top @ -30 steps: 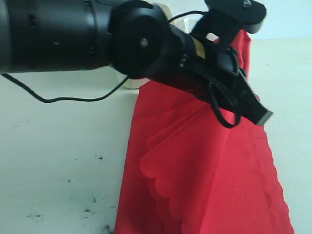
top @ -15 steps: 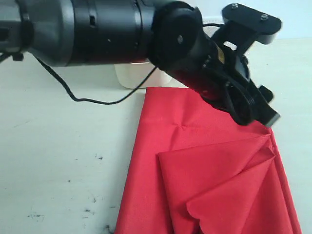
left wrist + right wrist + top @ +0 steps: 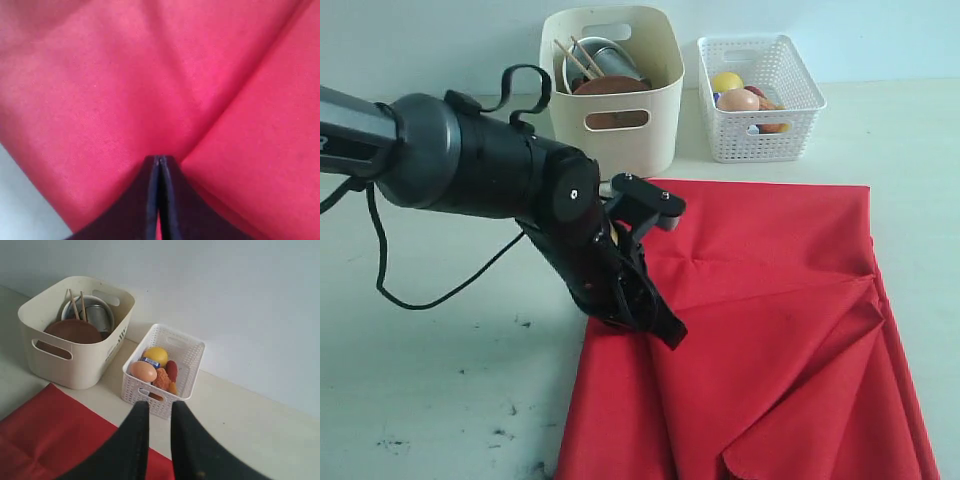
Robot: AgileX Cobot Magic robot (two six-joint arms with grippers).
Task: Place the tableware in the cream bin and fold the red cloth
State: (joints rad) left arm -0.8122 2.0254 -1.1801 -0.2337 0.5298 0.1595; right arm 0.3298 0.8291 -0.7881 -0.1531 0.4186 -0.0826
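The red cloth [image 3: 770, 330] lies spread on the table, with a flap doubled over toward the front right. My left gripper [image 3: 670, 335] is down on the cloth's left part, its jaws shut with nothing between them. The cream bin [image 3: 660, 110] stands at the back and holds the brown plate [image 3: 610, 87], steel cup [image 3: 610, 60] and chopsticks [image 3: 575, 58]. My right gripper [image 3: 157, 405] hovers high up with a narrow gap, holding nothing. It is out of the exterior view.
A white lattice basket [image 3: 760, 140] with a lemon [image 3: 726, 81], an egg [image 3: 738, 100] and other food stands right of the cream bin [image 3: 75, 370]. The left arm's black cable [image 3: 430, 300] trails over the table on the left.
My left arm has swung from the cloth's right side down to its left part. The carried flap now lies folded on the right, and both bins have come into view.
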